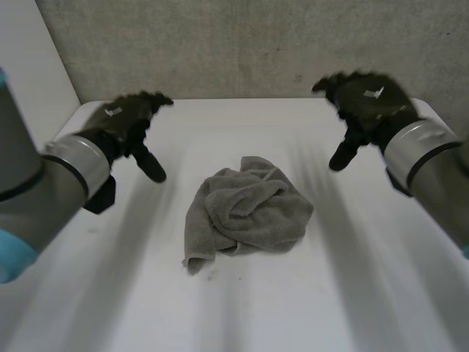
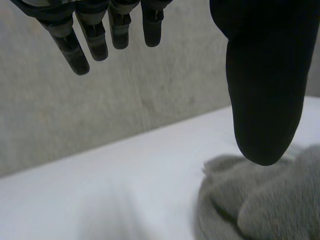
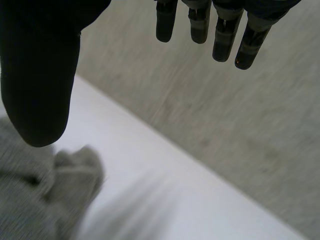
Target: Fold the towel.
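Both hands, left hand (image 1: 124, 121) and right hand (image 1: 366, 99), hover spread and empty above the crumpled towel (image 1: 249, 213).

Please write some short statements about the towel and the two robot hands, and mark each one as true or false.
1. The towel lies crumpled in a heap on the table. True.
2. The left robot hand pinches a corner of the towel. False: it is open and apart from the towel.
3. The right robot hand is open and holds nothing. True.
4. The towel is folded into a neat square. False: it is bunched up, not yet folded.
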Available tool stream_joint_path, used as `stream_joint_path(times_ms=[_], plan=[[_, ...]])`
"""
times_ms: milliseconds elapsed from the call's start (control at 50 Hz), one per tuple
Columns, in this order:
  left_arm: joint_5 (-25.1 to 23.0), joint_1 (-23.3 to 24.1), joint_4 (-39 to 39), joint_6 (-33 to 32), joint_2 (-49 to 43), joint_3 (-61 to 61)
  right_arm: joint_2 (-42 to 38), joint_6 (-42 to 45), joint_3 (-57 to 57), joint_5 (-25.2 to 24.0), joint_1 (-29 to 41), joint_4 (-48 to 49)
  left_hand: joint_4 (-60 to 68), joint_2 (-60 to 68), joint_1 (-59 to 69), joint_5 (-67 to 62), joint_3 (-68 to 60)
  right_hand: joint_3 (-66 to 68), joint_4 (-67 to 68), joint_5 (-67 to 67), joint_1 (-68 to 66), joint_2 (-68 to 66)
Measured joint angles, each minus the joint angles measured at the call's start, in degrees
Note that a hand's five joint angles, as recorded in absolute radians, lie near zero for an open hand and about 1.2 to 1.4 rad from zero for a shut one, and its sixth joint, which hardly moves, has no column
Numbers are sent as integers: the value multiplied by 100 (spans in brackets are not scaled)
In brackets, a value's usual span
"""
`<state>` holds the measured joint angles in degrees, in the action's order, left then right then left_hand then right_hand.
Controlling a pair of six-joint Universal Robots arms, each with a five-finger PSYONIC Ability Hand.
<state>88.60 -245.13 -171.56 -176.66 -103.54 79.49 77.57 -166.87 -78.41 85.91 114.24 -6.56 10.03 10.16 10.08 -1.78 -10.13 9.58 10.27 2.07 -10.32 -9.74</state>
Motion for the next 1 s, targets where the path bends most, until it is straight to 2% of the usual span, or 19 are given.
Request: stream_joint_path(times_ms=[200,320,440,480,500,540,560,620,760,920,1000], plan=[[17,97,-173,-6,-1224,-40,-1427,-311,151,-245,60,-62,66,60,38,0,-51,96,22,1,-220,-33],[34,171,-565,-9,-1892,-36,-2197,-828,257,-349,83,58,142,141,148,0,-143,1123,1047,836,-1389,-1128],[43,269,-856,-9,-2327,-36,-2590,-1187,287,-369,83,396,447,428,449,-251,-432,2557,2423,2183,-2995,-2536],[44,308,-927,-7,-2406,-41,-2670,-1296,275,-368,83,578,1314,1298,1305,-1048,-1302,3360,3291,2982,-4004,-3482],[44,342,-989,-5,-2448,-42,-2701,-1360,262,-366,82,728,2224,2342,2336,-2005,-2207,4598,4534,4214,-5316,-4584],[44,369,-1052,-5,-2463,-48,-2715,-1405,247,-359,82,881,3072,3053,3182,-2856,-3052,5061,4997,4727,-5917,-5040],[43,394,-1115,-5,-2464,-57,-2708,-1432,240,-350,81,1020,4256,4244,4303,-4052,-4243,5408,5348,5091,-6267,-5401],[46,456,-1281,-17,-2434,-120,-2660,-1454,241,-326,81,1324,5476,5466,5292,-5193,-5457,5779,5719,5424,-6644,-5743],[82,547,-1492,-381,-2100,-728,-2181,-1253,379,-243,80,2259,5902,5897,5595,-5596,-5894,5966,5918,5623,-6849,-5933],[104,521,-1533,-1032,-1101,-1756,-1058,-668,418,-96,81,3931,5965,5951,5596,-5668,-5948,5986,5936,5663,-6872,-5959],[103,514,-1472,-1045,-717,-1746,-720,-546,332,-95,85,4049,5968,5954,5596,-5670,-5950,5988,5938,5673,-6874,-5959]])
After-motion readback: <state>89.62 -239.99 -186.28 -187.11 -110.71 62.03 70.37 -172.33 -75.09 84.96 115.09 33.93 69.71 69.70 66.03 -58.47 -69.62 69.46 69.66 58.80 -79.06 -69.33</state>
